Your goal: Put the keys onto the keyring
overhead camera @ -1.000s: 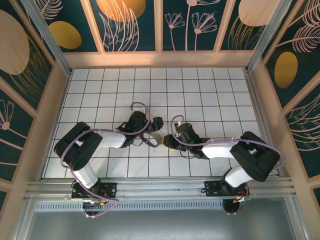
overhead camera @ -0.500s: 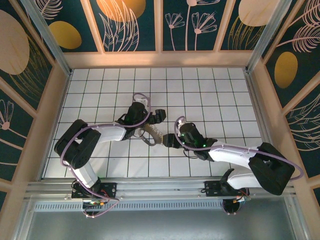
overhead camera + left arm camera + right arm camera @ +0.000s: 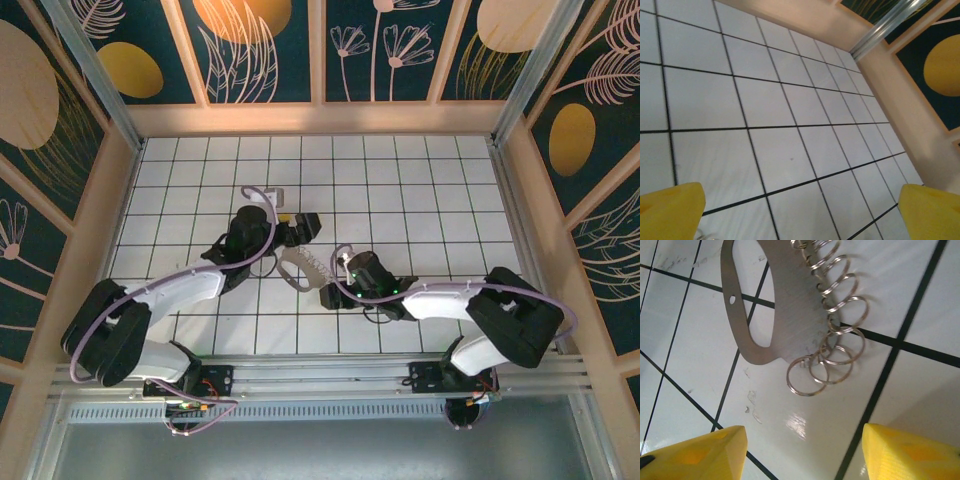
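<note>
The keyring (image 3: pixel 790 305) is a flat grey metal plate with an oval cut-out and a row of small wire rings (image 3: pixel 835 347) along one edge. It lies flat on the white tiles, at the middle of the top view (image 3: pixel 300 268). My right gripper (image 3: pixel 805 452) hovers just short of the ring end, open, with bare tile between its yellow fingertips (image 3: pixel 705 452); from above it sits right of the keyring (image 3: pixel 330 292). My left gripper (image 3: pixel 800 212) is open wide over bare tiles, high up near the keyring's far end (image 3: pixel 302 228). The keys are out of view.
The tiled floor (image 3: pixel 420 190) is ringed by a low wooden wall (image 3: pixel 320 118), with patterned panels behind. A metal rail (image 3: pixel 320 375) runs along the near edge. Purple cables loop over both wrists.
The left arm has swung back and to the left, its gripper lifting away from the keyring. The right gripper has slid a little toward the near edge. The keyring lies about where it was.
</note>
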